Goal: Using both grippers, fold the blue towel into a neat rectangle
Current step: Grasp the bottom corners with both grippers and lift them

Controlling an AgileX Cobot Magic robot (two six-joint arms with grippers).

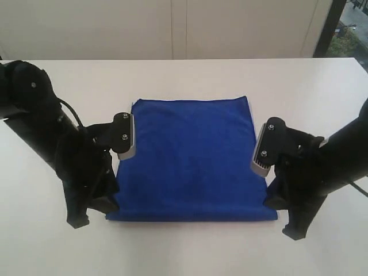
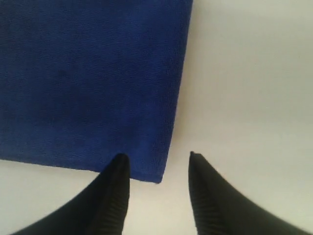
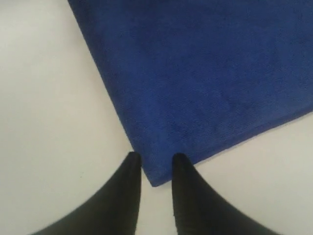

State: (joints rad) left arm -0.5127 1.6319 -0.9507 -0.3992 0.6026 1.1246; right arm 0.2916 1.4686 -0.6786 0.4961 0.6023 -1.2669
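Note:
The blue towel (image 1: 192,158) lies flat on the white table (image 1: 184,75), its near edge facing the front. My left gripper (image 1: 95,211) points down at the towel's near left corner. In the left wrist view that gripper (image 2: 156,157) is open, with the corner of the towel (image 2: 98,73) lying between its black fingertips (image 2: 119,164). My right gripper (image 1: 282,217) points down at the near right corner. Seen from the right wrist, this gripper (image 3: 155,157) is open with a narrower gap, and a corner of the towel (image 3: 205,73) sits between its fingertips (image 3: 179,161).
Both black arms (image 1: 40,115) slant in from the table's left and right sides, each carrying a light grey block (image 1: 125,136) beside a towel edge. A pale wall (image 1: 172,29) stands behind the table's far edge.

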